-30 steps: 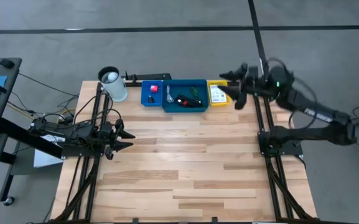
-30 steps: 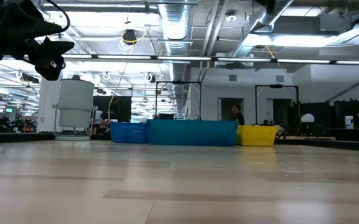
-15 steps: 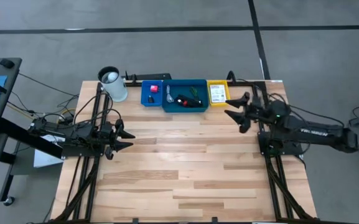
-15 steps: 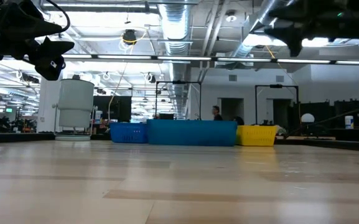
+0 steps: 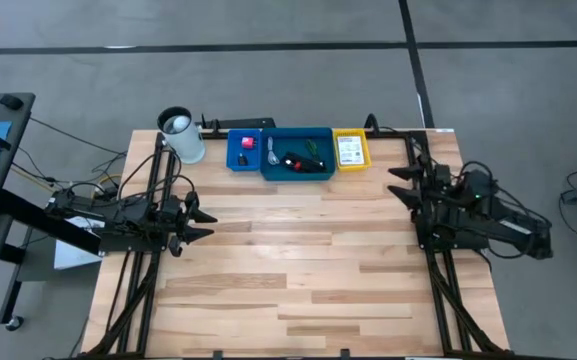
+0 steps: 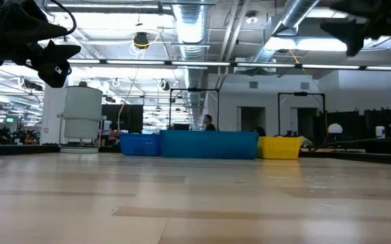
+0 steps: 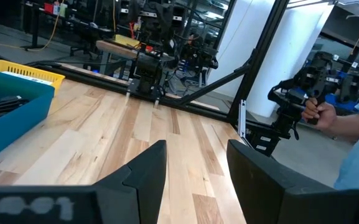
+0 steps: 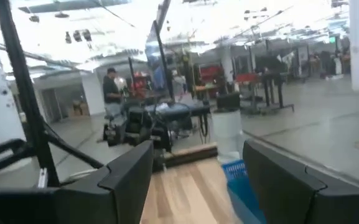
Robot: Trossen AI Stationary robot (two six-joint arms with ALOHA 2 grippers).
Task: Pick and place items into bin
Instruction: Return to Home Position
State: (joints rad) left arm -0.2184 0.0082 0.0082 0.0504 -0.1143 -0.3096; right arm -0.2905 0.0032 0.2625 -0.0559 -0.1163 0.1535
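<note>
We log a pale plank bench (image 5: 298,270); the black-red cable bundle (image 5: 293,162) lies in the teal bin (image 5: 298,177) at its far edge. Left gripper (image 5: 203,222) and right gripper (image 5: 398,183) hover at opposite sides, jaws apart. A person (image 6: 209,123) stands beyond.

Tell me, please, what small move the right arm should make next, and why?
Probably move the right arm slightly down and out over the table, to mirror the parked left gripper. The right gripper hangs open and empty near the right edge of the table, away from the teal bin, and every item I can see lies in the bins.
</note>
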